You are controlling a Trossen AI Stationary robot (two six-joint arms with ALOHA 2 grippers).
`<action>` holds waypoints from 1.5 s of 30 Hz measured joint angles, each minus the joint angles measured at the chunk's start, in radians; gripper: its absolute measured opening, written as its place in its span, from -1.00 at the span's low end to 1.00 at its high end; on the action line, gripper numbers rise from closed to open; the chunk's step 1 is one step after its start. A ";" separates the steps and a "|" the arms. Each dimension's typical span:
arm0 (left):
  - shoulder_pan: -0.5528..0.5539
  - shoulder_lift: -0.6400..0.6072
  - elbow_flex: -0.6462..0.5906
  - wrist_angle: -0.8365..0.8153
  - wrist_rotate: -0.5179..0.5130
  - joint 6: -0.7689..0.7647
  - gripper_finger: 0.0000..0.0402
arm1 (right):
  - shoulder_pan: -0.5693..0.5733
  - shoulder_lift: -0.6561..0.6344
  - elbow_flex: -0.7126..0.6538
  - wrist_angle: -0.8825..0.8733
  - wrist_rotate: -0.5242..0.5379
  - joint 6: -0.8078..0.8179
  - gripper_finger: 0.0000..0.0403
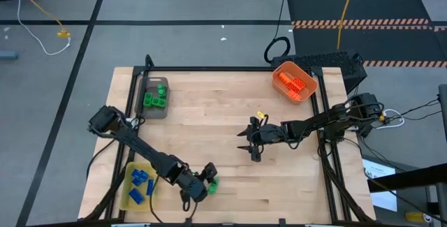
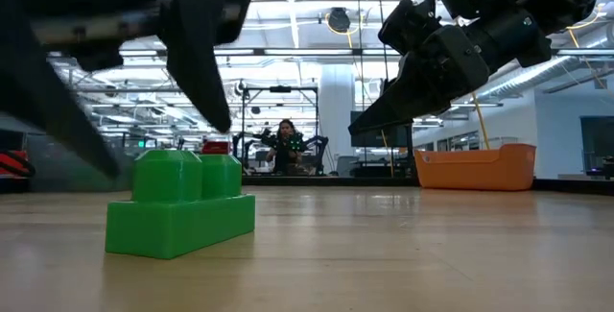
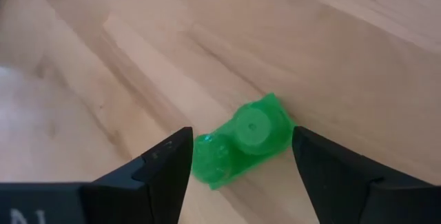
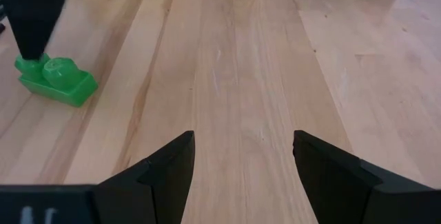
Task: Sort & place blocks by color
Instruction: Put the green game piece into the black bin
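One green two-stud block (image 3: pixel 244 141) lies flat on the wood near the table's near edge (image 1: pixel 212 183). My left gripper (image 1: pixel 207 175) is open just above it, one finger (image 2: pixel 197 43) on each side of the block (image 2: pixel 180 204), and no touch shows. My right gripper (image 1: pixel 252 145) is open and holds nothing, hovering over the table's middle; its wrist view shows the same block (image 4: pixel 56 79) under the left arm's finger. Green blocks (image 1: pixel 155 98) lie in the grey bin, blue blocks (image 1: pixel 140 183) in the yellow bin, and orange blocks (image 1: pixel 293 82) in the orange bin.
The grey bin (image 1: pixel 146 85) stands at the far left of the table. The orange bin (image 1: pixel 278 70) is at the far right, and the yellow bin (image 1: pixel 126 198) is at the near left corner. Bare wood lies between them. A person shows far behind in the room (image 2: pixel 285 139).
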 joint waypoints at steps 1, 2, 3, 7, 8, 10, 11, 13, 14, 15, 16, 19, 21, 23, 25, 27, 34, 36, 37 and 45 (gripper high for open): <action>0.003 0.011 0.000 0.001 0.007 0.007 0.25 | 0.000 0.000 0.000 0.000 0.000 0.000 0.16; 0.004 0.016 -0.001 -0.007 0.006 0.021 0.25 | 0.000 0.000 0.000 0.002 0.000 0.000 0.16; 0.005 0.018 -0.002 -0.004 0.006 0.027 0.25 | 0.000 0.000 0.000 0.006 0.000 0.000 0.16; 0.016 0.046 0.002 0.052 0.017 0.073 0.25 | 0.000 0.000 0.000 0.008 0.000 0.000 0.16; 0.017 0.052 0.001 0.054 0.017 0.081 0.25 | 0.000 0.000 0.000 0.008 0.000 0.000 0.16; 0.025 0.076 0.000 0.066 0.019 0.092 0.25 | 0.000 0.000 0.000 0.001 0.000 0.007 0.16; 0.028 0.075 -0.001 0.057 0.021 0.093 0.24 | 0.000 0.000 0.000 -0.001 0.000 0.009 0.16; 0.042 0.073 0.000 0.031 0.017 0.091 0.22 | 0.000 0.000 0.000 -0.005 0.000 0.015 0.16; 0.051 0.079 0.001 0.019 0.018 0.080 0.20 | 0.000 0.000 0.000 -0.009 0.000 0.017 0.16; 0.057 0.077 0.004 -0.004 0.004 0.073 0.18 | 0.000 0.000 0.000 -0.009 0.000 0.018 0.16; 0.064 0.077 0.001 -0.021 -0.019 0.058 0.15 | 0.000 0.000 0.000 -0.009 0.000 0.018 0.16; 0.084 0.077 0.004 -0.040 -0.017 0.029 0.05 | 0.000 0.000 0.000 -0.008 0.000 0.019 0.16; 0.095 0.077 0.003 -0.048 -0.017 0.005 -0.03 | 0.000 0.000 0.000 -0.008 0.000 0.019 0.16; 0.102 0.076 0.003 -0.056 -0.020 -0.019 -0.11 | 0.000 0.000 0.000 -0.009 0.000 0.019 0.16; 0.108 0.073 0.002 -0.071 -0.033 -0.041 -0.20 | 0.000 0.000 0.000 -0.010 0.000 0.019 0.16; 0.115 0.068 0.002 -0.090 -0.049 -0.066 -0.27 | 0.000 0.000 0.000 -0.012 0.000 0.019 0.16; 0.147 -0.021 -0.006 -0.265 -0.114 -0.276 -0.30 | 0.000 0.000 0.000 -0.015 0.000 0.028 0.16; 0.167 -0.071 -0.002 -0.321 -0.156 -0.338 -0.30 | 0.000 0.000 0.000 -0.018 0.000 0.037 0.16; 0.179 -0.103 -0.002 -0.380 -0.191 -0.373 -0.30 | 0.000 0.000 0.000 -0.017 0.000 0.038 0.16; 0.375 -0.348 -0.003 -0.774 -0.326 -0.674 -0.31 | 0.000 0.000 0.000 0.015 0.000 0.045 0.16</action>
